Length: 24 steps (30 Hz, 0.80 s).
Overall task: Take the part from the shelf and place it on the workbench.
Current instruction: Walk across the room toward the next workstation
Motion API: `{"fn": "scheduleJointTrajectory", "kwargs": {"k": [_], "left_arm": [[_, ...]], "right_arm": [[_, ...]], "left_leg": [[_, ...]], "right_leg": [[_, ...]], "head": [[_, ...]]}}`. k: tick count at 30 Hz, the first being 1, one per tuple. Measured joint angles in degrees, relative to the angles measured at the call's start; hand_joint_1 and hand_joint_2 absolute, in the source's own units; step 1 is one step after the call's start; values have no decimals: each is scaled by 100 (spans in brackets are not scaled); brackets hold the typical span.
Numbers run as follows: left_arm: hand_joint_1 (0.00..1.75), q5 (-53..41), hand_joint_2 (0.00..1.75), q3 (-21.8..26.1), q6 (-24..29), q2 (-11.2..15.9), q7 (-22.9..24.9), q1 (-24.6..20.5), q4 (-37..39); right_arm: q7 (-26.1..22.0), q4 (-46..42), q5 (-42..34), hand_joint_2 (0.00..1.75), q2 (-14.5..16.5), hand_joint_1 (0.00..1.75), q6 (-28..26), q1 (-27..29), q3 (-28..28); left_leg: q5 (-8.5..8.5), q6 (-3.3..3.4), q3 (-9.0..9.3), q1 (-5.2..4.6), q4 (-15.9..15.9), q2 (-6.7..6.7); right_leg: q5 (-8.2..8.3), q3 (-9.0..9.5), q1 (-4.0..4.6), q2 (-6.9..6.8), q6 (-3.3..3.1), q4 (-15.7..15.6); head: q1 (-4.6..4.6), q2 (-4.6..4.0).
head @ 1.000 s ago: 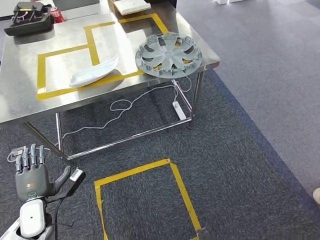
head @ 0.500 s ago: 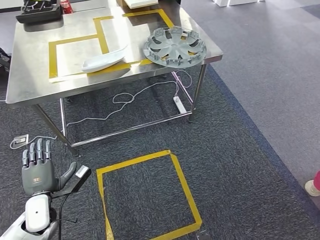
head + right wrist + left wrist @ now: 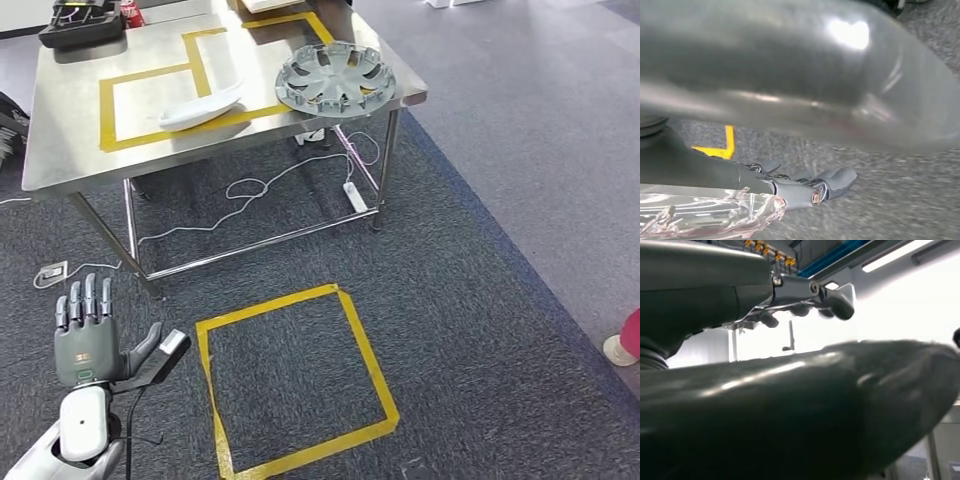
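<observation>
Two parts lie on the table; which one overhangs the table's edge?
The round grey wheel cover, at the near right corner. The long white part lies wholly on the table.

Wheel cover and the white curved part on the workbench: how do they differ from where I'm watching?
The wheel cover is round, grey and spoked; the white curved part is long, narrow and smooth. The wheel cover sits at the workbench's right corner, its rim reaching the edge; the white curved part lies nearer the middle, across the yellow tape line. Both lie flat on the steel top, apart from each other.
</observation>
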Motion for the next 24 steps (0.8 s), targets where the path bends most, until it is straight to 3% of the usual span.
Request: {"fn": "scheduleJointTrajectory", "kwargs": {"k": [2, 3, 4, 5, 7, 8, 10, 11, 13, 14, 16, 18, 19, 20, 21, 24], "left_arm": [[0, 0, 0, -6, 0, -4, 1, -6, 5], [0, 0, 0, -10, 0, -5, 1, -9, 9], [0, 0, 0, -15, 0, -7, 3, -9, 13], [0, 0, 0, -19, 0, -8, 4, -10, 16], [0, 0, 0, -23, 0, -9, 9, -21, 20], [0, 0, 0, -25, 0, -10, 10, -36, 20], [0, 0, 0, -31, 1, -15, 11, -77, 20], [0, 0, 0, -36, 1, -18, 13, -89, 21], [0, 0, 0, -51, 1, -20, 14, -94, 26], [0, 0, 0, -61, 0, -20, 14, -96, 29], [0, 0, 0, -78, 1, -20, 14, -102, 33], [0, 0, 0, -95, 2, -21, 15, -103, 45], [0, 0, 0, -105, 3, -22, 15, -102, 56], [0, 0, 0, -115, 3, -23, 16, -102, 68], [0, 0, 0, -125, 5, -25, 16, -102, 78], [0, 0, 0, -140, 20, -25, 16, -123, 102]], "right_arm": [[-1, 1, 1, 0, -3, 0, 4, 4, 0], [-1, 1, 1, 0, -4, 0, 4, 7, 0], [-1, 1, 1, 0, -5, 0, 5, 10, 0], [-1, 1, 1, 0, -6, 0, 7, 13, 0], [-3, 1, 1, 0, -8, 0, 10, 16, 0], [-5, 1, 1, 0, -8, 0, 12, 16, 0], [-14, 2, 1, 0, -9, 0, 12, 14, 0], [-18, 2, 0, 0, -10, 0, 12, 15, 0], [-24, 3, -1, 0, -16, 0, 13, 26, 0], [-25, 3, -1, 0, -19, 0, 15, 34, 0], [-26, 3, 1, 0, -25, 0, 20, 41, 0], [-27, 3, 8, 0, -28, 0, 21, 42, 0], [-27, 3, 14, 0, -30, 0, 21, 45, 0], [-26, 3, 21, 0, -30, 0, 21, 48, 0], [-26, 3, 29, 0, -31, 0, 20, 48, 0], [-13, 3, 78, 0, -33, 0, 14, 22, 1]], "left_leg": [[-621, -45, -169, 4, 724, 1], [-749, -61, -221, 5, 1081, 1], [-711, -70, -219, 5, 1324, 1], [-544, -74, -147, 6, 1406, 1], [-203, -62, 254, 7, 1039, 2], [-211, -43, 579, 2, 614, 2], [-453, 38, 1088, -16, -143, 0], [-542, 87, 1199, -32, -342, -2], [-514, 190, 1168, -39, -375, 4], [-471, 239, 1139, -35, -375, 8], [-382, 307, 1060, -28, -377, 17], [-300, 326, 958, -36, -370, 19], [-264, 324, 911, -40, -366, 19], [-233, 317, 871, -43, -363, 19], [-207, 305, 841, -43, -360, 18], [-148, 227, 772, -57, -341, -18]], "right_leg": [[149, -175, 1, -4, -30, 6], [217, -275, 1, -5, -28, 9], [285, -374, 1, -7, -22, 11], [352, -471, 1, -12, -13, 14], [485, -634, -1, -20, 22, 23], [537, -694, 6, -22, 50, 37], [642, -763, 21, -27, 113, 63], [692, -780, 22, -30, 146, 63], [739, -817, 4, -29, 210, 66], [649, -874, -4, -27, 244, 170], [245, -1113, -13, -24, 298, 753], [-175, -1364, -15, -24, 332, 1546], [-270, -1392, -14, -24, 339, 1759], [-265, -1303, -14, -24, 336, 1745], [-177, -1096, -14, -24, 326, 1500], [70, -278, -24, 96, 261, 336]], "head": [[-17, 0], [-15, 1], [-16, 1], [-15, 1], [-15, 1], [-15, 0], [-7, 0], [-4, 1], [-3, 0], [6, -1], [27, -1], [34, 1], [33, 1], [34, 1], [34, 0], [28, 0]]}}
